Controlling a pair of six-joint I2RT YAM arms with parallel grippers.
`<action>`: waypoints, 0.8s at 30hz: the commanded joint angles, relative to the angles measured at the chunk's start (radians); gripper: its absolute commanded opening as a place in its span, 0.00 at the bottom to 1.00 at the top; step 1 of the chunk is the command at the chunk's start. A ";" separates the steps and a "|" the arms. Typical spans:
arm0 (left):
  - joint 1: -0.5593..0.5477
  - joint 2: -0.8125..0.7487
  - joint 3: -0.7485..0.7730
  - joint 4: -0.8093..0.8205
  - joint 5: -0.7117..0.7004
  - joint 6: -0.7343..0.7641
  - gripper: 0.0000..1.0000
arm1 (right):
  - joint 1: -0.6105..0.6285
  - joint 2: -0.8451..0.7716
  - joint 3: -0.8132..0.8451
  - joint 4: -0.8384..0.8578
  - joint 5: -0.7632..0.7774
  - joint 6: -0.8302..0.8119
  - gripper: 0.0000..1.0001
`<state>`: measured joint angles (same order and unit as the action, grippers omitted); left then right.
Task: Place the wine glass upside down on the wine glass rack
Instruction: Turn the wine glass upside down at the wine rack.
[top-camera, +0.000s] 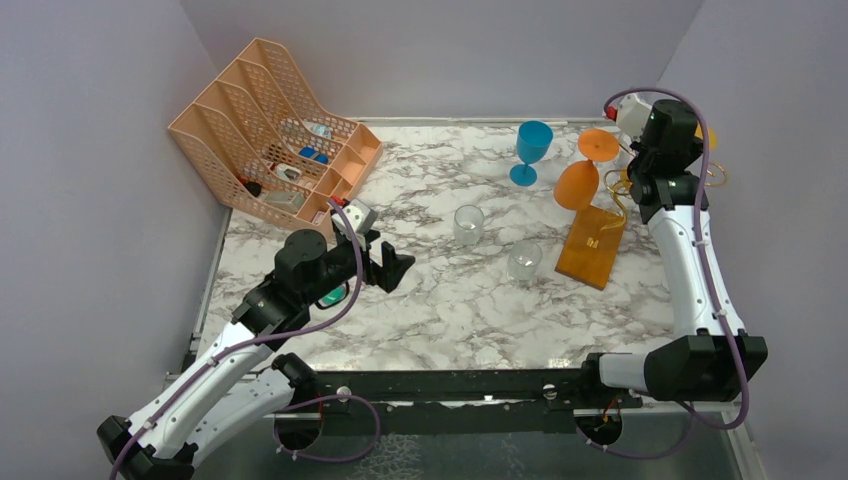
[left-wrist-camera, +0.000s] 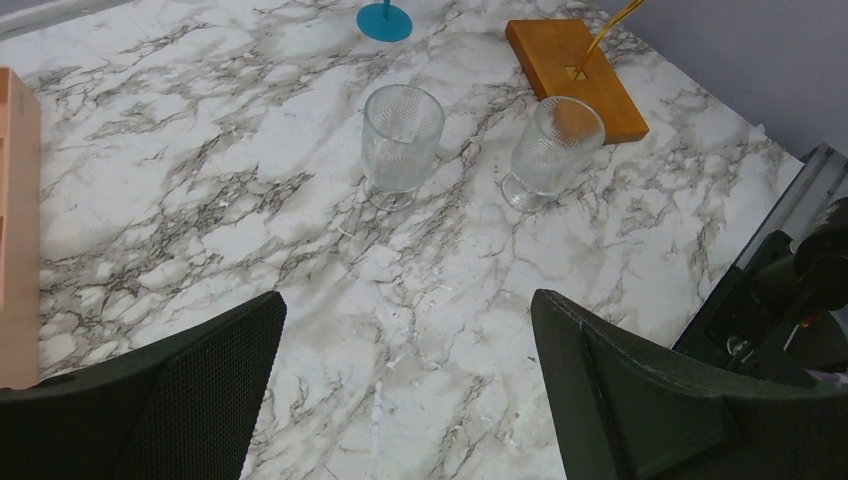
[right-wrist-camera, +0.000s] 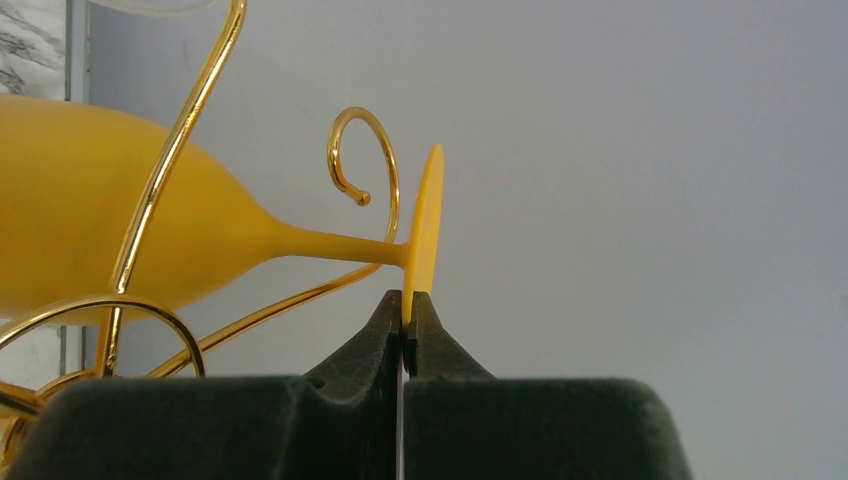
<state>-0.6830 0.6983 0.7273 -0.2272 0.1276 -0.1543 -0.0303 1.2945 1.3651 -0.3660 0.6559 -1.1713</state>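
Note:
The orange wine glass (top-camera: 578, 183) hangs bowl-down and tilted at the back right, its round foot (top-camera: 598, 145) uppermost. My right gripper (top-camera: 622, 150) is shut on the rim of the yellow wine glass's foot. In the right wrist view the black jaws (right-wrist-camera: 405, 305) pinch the thin disc edge-on, and the glass (right-wrist-camera: 90, 230) stretches away to the left. A gold spiral arm of the wine glass rack (right-wrist-camera: 362, 109) curls just above the stem. The rack's wooden base (top-camera: 592, 248) lies below the glass. My left gripper (top-camera: 395, 268) stands open over bare marble (left-wrist-camera: 410, 330), holding nothing.
A blue wine glass (top-camera: 532, 150) stands upright left of the orange one. Two clear tumblers (top-camera: 468, 224) (top-camera: 523, 260) stand mid-table, close to the rack base (left-wrist-camera: 575, 75). A peach mesh organiser (top-camera: 270, 130) fills the back left corner. Grey walls close in on both sides.

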 joint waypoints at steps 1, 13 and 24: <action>-0.006 -0.018 0.001 0.000 -0.022 0.012 0.99 | -0.013 0.012 0.028 0.044 0.037 -0.024 0.01; -0.012 -0.020 0.003 -0.004 -0.028 0.016 0.99 | -0.023 0.051 0.074 0.091 0.052 -0.063 0.01; -0.013 -0.019 0.004 -0.005 -0.032 0.016 0.99 | -0.028 0.072 0.088 0.121 0.057 -0.089 0.01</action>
<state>-0.6895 0.6918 0.7269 -0.2276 0.1173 -0.1513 -0.0479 1.3540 1.4223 -0.3073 0.6937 -1.2331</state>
